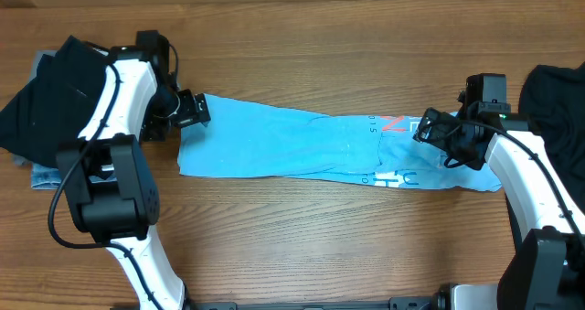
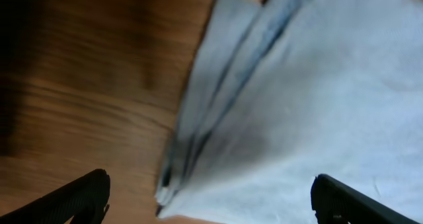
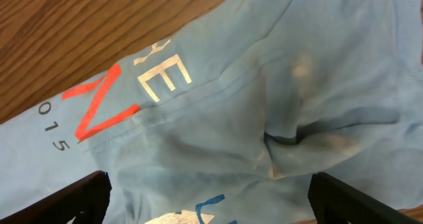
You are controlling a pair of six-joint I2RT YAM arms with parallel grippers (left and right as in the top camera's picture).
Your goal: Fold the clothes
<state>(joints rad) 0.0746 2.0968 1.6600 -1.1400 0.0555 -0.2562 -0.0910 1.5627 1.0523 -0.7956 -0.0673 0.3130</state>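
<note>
A light blue T-shirt [image 1: 292,145] lies folded into a long band across the wooden table, with red and pale lettering near its right end. My left gripper [image 1: 189,111] is open just above the shirt's left end; in the left wrist view [image 2: 210,201] the stacked cloth edges [image 2: 198,138] lie between its wide fingers. My right gripper [image 1: 430,130] is open over the shirt's right end; in the right wrist view [image 3: 208,201] the wrinkled cloth [image 3: 264,118] with the red letter fills most of the frame. Neither holds cloth.
A dark garment [image 1: 55,90] lies at the far left over a bit of blue printed cloth [image 1: 46,175]. Another dark garment [image 1: 553,95] lies at the far right edge. Bare wood shows in front of and behind the shirt.
</note>
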